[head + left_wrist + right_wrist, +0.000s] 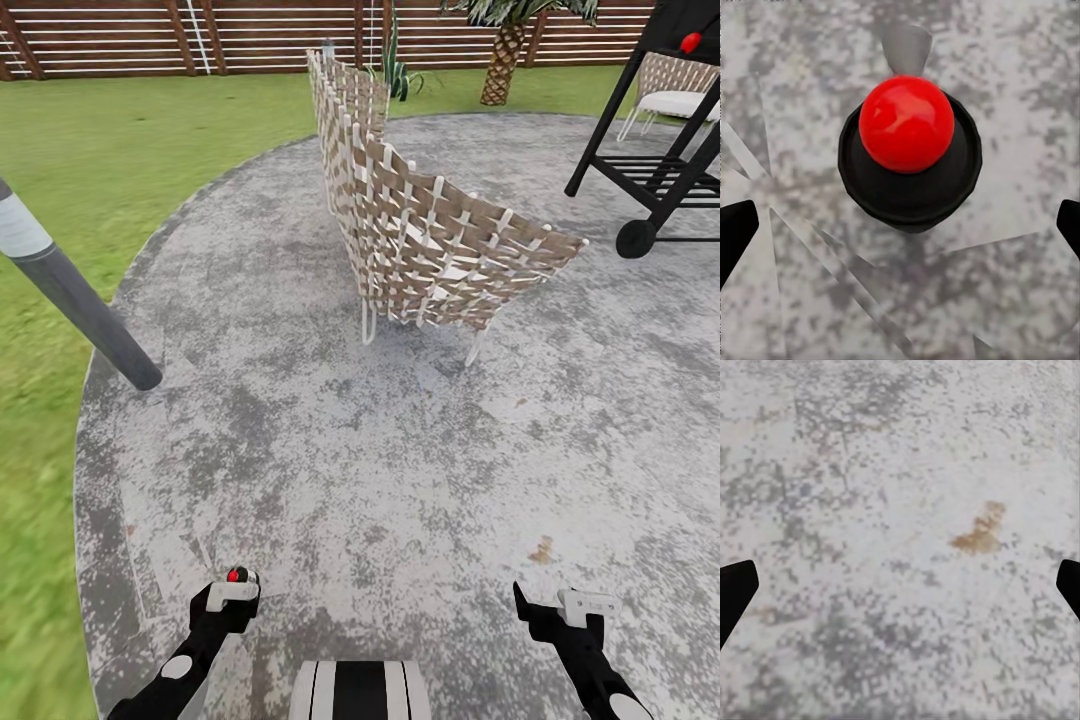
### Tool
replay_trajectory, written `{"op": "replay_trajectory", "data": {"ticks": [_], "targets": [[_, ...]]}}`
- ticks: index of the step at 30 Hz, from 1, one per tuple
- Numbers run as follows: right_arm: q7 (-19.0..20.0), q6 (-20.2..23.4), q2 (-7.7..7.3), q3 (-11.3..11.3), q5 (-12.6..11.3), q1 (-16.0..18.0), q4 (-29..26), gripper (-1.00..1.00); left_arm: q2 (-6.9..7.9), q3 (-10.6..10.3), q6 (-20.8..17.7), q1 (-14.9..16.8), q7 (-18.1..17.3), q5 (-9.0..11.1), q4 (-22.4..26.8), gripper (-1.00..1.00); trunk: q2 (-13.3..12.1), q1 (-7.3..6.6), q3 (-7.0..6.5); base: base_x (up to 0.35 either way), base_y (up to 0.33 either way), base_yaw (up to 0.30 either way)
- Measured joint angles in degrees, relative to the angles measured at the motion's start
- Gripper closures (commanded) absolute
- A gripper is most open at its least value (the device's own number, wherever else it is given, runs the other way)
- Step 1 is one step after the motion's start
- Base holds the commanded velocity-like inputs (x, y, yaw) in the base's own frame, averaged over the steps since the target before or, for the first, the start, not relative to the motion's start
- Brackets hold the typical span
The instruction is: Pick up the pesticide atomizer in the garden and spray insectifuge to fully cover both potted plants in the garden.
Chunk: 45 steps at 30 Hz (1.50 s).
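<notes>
On patio [300,450] by woven chair [420,240], both grippers [228,600] [565,612] spread, empty (spraying not begun)

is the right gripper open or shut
Open: in the right wrist view its two dark fingertips sit at opposite edges, with only bare patio between them.

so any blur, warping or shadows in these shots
Head view: the grass smears at lower left, the chair bows as if wide-angle. Left wrist view: sharp fan-shaped shadows cross the stone. Right wrist view: evenly lit, the stone's speckle is soft, with a rusty stain.
</notes>
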State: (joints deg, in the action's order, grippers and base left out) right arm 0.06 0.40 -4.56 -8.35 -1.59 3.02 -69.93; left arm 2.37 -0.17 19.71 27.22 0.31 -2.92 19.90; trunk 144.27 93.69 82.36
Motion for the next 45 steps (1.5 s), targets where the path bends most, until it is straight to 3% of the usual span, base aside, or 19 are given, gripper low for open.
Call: {"op": "replay_trajectory", "data": {"ticks": [45], "targets": [[-0.05, -0.03, 0.0, 0.0, 0.04, 0.02, 0.0, -1.0, -0.01, 0.24, 0.05, 0.0, 0.0, -0.03, 0.0, -1.0, 0.0, 0.0, -0.26, 0.01, 0.0, 0.0]]}}
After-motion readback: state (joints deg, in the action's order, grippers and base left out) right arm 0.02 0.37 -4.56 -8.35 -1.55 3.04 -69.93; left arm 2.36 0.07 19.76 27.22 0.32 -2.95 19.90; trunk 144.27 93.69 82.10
